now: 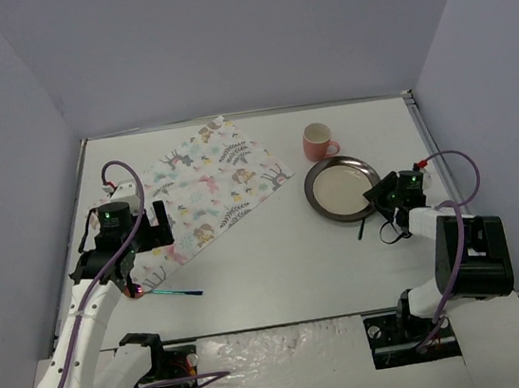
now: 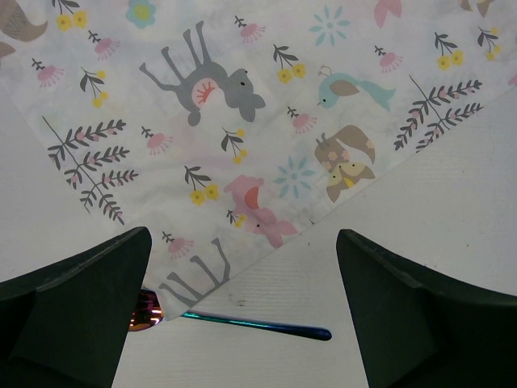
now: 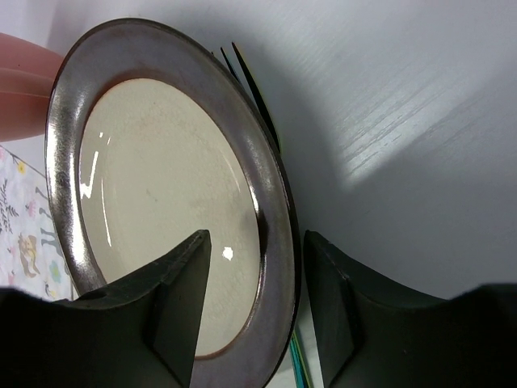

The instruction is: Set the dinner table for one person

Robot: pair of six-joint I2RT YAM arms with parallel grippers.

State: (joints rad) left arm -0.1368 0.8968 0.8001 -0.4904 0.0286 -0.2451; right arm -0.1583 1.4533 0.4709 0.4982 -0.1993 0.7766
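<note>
Here, left gripper (image 2: 242, 234) spread wide over near edge of placemat (image 2: 242, 105), spoon (image 2: 258, 326) just beside, right gripper (image 3: 257, 238) parted astride rim of plate (image 3: 161, 186), fork (image 3: 250, 81) alongside, white bench (image 1: 278, 259) under everything, bare stretch between placemat and plate

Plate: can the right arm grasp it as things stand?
Probably yes. The right gripper is open, its fingers straddling the rim of the plate, one over the centre, one outside. The fork partly under that rim comes out between them, close to the outer one.

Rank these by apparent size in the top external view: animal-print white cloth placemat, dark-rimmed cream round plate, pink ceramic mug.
Largest: animal-print white cloth placemat.
Then: dark-rimmed cream round plate.
Smallest: pink ceramic mug.
</note>
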